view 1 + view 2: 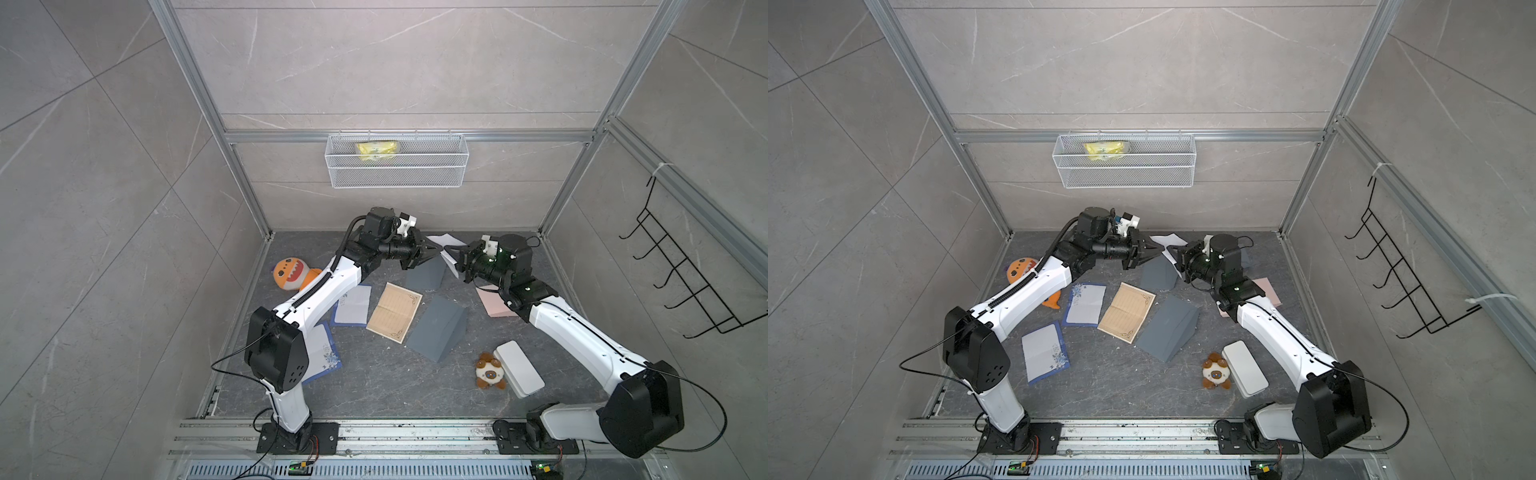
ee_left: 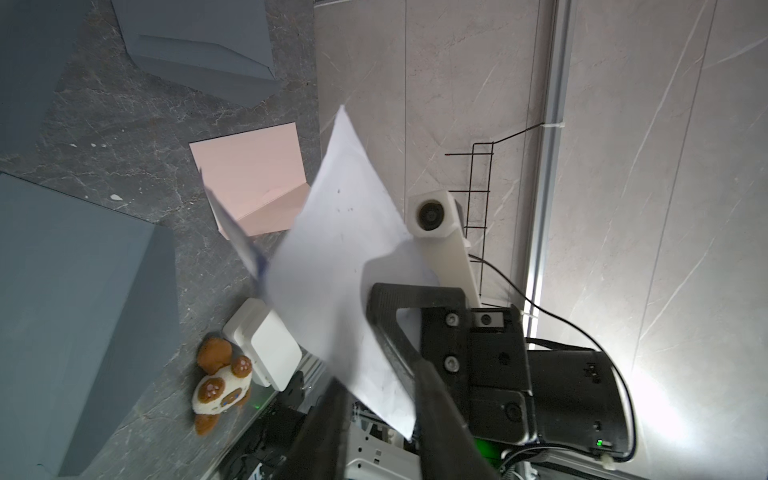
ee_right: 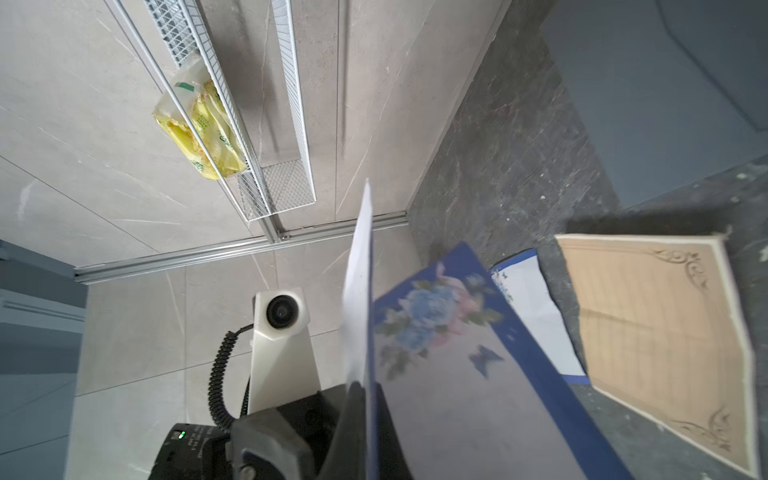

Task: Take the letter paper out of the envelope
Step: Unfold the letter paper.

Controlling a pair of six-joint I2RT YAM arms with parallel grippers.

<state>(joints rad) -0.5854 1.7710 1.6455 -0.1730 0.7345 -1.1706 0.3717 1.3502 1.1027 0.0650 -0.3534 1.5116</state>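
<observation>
While the right gripper [image 1: 452,257] is clamped tight on the near edge of the folded letter paper, held up in the air at the back of the table [image 1: 374,386], the left gripper [image 1: 434,250] faces it with its fingers spread and nothing pinched between them. The paper's corner only pokes into that gap. The letter paper [image 3: 457,374], blue-bordered with flowers, shows in the right wrist view right at the right gripper's pinch. None of it is inside an envelope. The main danger, as I judge it, is that the right fingers are squeezing the letter paper, so a pull from the left side would tear the sheet rather than slide it free. A second risk is the left gripper closing on one layer of the folded paper instead of both, since the two layers stand apart. With only one edge gripped, the floppy bundle could also sag or twist away from the open fingers. If either grip slips, the paper would likely drop onto the grey envelope [image 1: 426,272] below.
</observation>
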